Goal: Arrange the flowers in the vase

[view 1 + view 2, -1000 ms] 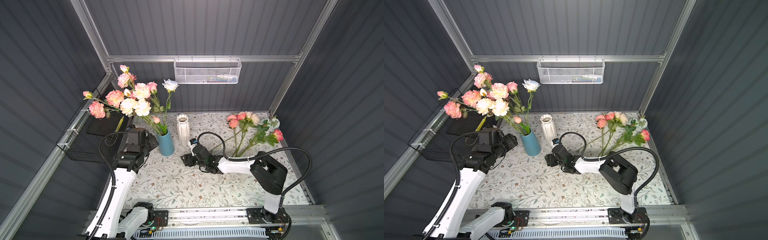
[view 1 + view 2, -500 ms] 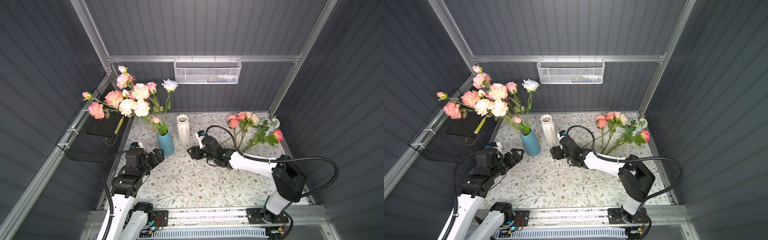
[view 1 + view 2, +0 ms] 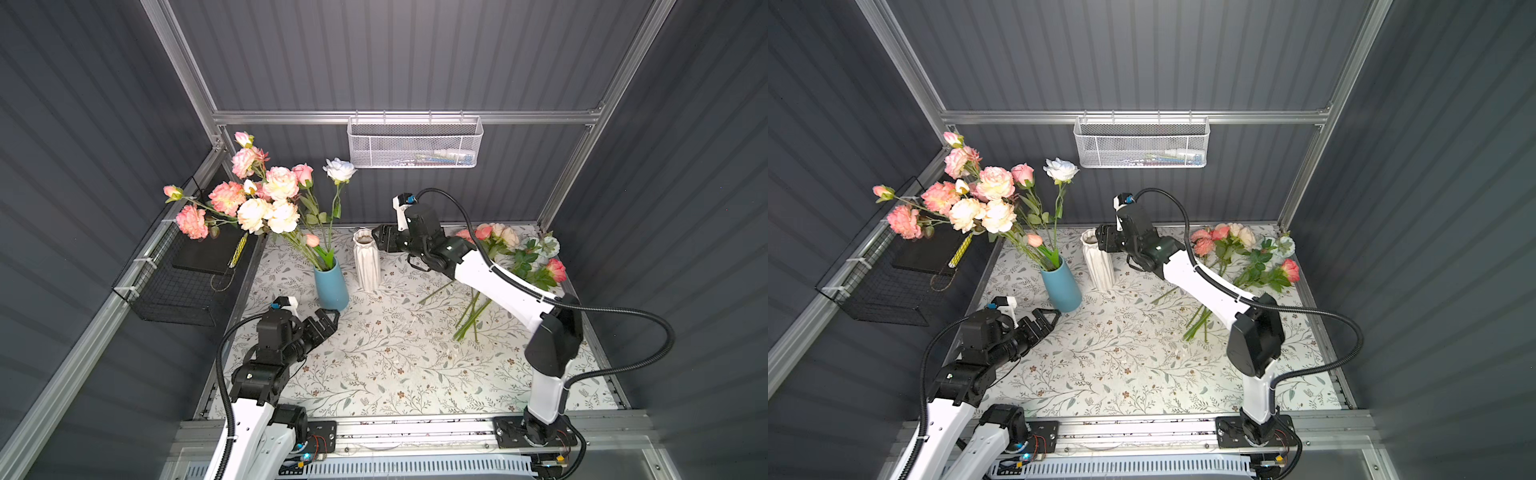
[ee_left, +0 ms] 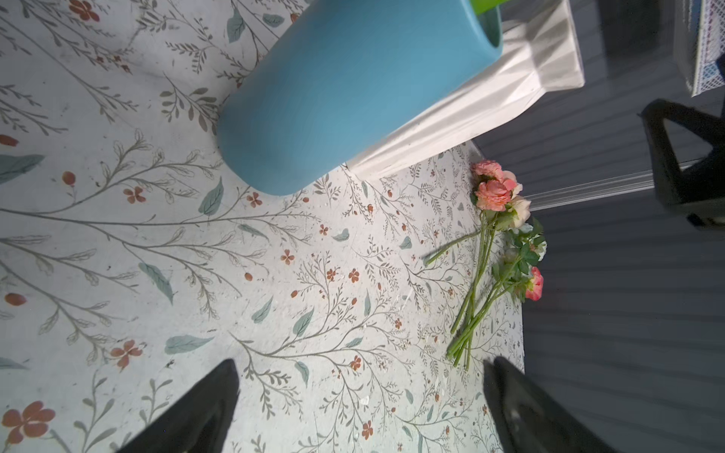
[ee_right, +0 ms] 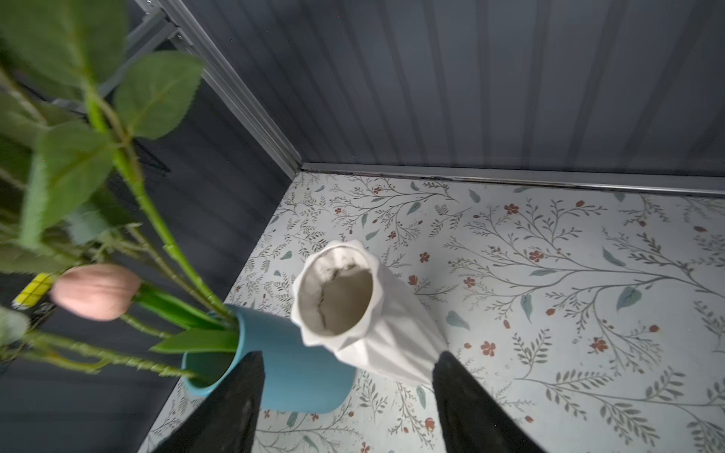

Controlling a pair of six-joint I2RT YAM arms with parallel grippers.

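White faceted ceramic vase (image 3: 366, 262) upright on floral-print cloth (image 3: 395, 353). Just left of it, tapered blue vase (image 3: 331, 286) holding pink, cream and white long-stemmed flowers (image 3: 266, 199). Near its rim on the right, black right gripper (image 3: 377, 237). Further right, loose pink flowers (image 3: 519, 259) lying flat. Front-left, black left gripper (image 3: 331, 319), jaws spread.

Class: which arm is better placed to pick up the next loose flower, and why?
Likely right: the loose flowers lie on its side of the table, and the right claw is open and empty. The left claw sits far across, by the blue vase.
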